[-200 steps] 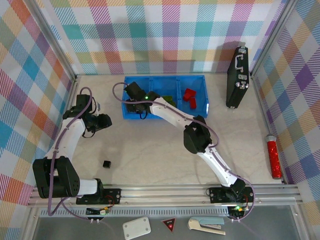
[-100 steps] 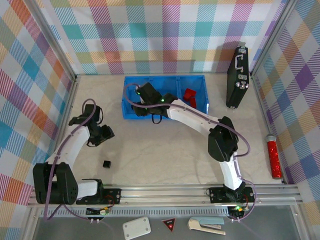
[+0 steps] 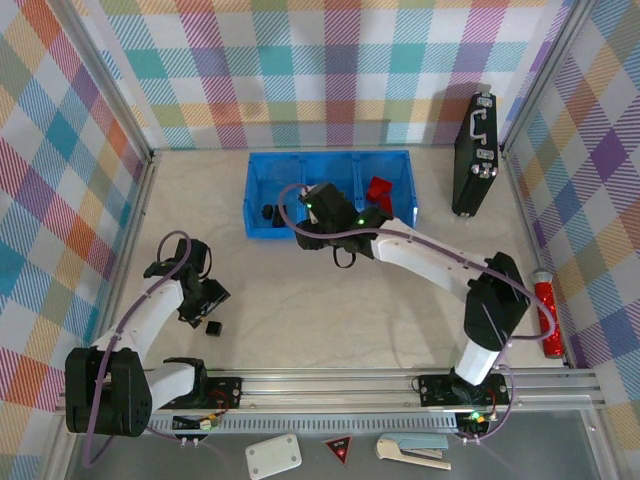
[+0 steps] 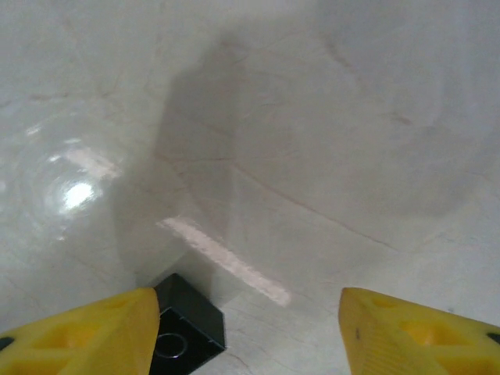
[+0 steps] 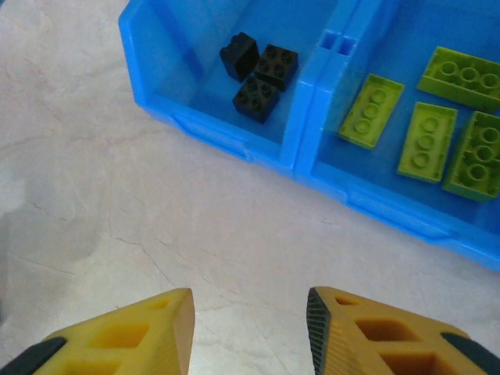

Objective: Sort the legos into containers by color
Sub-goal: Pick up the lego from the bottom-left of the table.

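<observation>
One black lego cube point(image 3: 212, 327) lies alone on the table, and my left gripper point(image 3: 204, 311) hangs open just above it. In the left wrist view the cube point(image 4: 184, 331) sits against the inner side of the left fingertip point(image 4: 94, 332), with a wide gap to the other fingertip. The blue tray point(image 3: 262, 165) holds black cubes point(image 3: 268, 211) in its left compartment and red legos point(image 3: 378, 190) in its right one. My right gripper point(image 3: 312, 236) is open and empty over the table by the tray's front wall point(image 5: 226, 133). Three black cubes point(image 5: 258, 72) and lime-green bricks point(image 5: 426, 129) lie in neighbouring compartments.
A black upright case point(image 3: 475, 155) stands at the back right, and a red cylinder point(image 3: 548, 318) lies along the right edge. Bare table stretches between the tray and the arm bases.
My right gripper has drawn out of the left compartment, rightward and toward the near side, uncovering black cubes there. My left gripper has come nearer and down to the loose black cube.
</observation>
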